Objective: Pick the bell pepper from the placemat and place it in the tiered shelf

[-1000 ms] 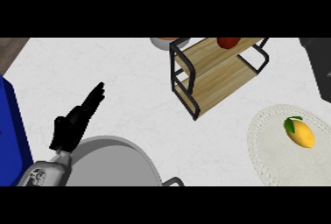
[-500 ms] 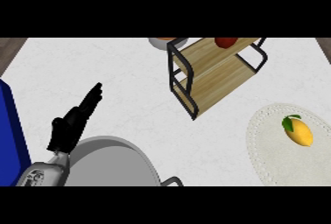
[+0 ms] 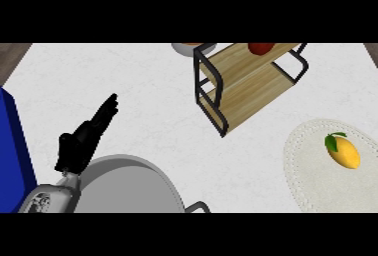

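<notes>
A yellow bell pepper (image 3: 343, 152) with a green stem lies on the pale round placemat (image 3: 317, 170) at the right edge of the counter. The tiered shelf (image 3: 247, 82), wooden boards in a black frame, stands at the top centre, and a red object (image 3: 260, 48) sits at its top end. My left hand (image 3: 85, 137) shows at the lower left, open with fingers straight and pointing up-right, far from both the pepper and the shelf. My right hand is out of sight.
A large grey round pan or lid (image 3: 129, 187) sits at the bottom left under my left forearm. A blue object (image 3: 13, 150) runs along the left edge. A small bowl (image 3: 190, 47) peeks in at the top beside the shelf.
The view has barely shifted, so the shelf, placemat and pepper sit about where they were. My left hand keeps its open pose.
</notes>
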Controlling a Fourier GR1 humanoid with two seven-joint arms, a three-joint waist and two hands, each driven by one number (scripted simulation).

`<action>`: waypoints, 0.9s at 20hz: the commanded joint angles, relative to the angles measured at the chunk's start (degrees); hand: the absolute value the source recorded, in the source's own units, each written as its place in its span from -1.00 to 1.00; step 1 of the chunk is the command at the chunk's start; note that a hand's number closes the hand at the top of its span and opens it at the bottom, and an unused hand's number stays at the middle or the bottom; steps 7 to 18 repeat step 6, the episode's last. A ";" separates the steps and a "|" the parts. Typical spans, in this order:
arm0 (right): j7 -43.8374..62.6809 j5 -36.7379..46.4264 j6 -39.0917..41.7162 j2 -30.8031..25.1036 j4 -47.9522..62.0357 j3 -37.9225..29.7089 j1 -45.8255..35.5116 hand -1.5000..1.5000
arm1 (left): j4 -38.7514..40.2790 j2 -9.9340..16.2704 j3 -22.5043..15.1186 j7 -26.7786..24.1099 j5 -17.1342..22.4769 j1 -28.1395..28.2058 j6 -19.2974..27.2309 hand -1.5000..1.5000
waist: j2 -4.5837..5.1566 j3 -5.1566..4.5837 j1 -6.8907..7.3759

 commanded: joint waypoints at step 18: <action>-4.39 2.17 6.57 -3.65 2.03 1.41 2.63 -1.00 | 5.09 -1.15 -1.06 -0.27 -1.53 4.33 0.23 0.00 | 0.72 -0.93 0.78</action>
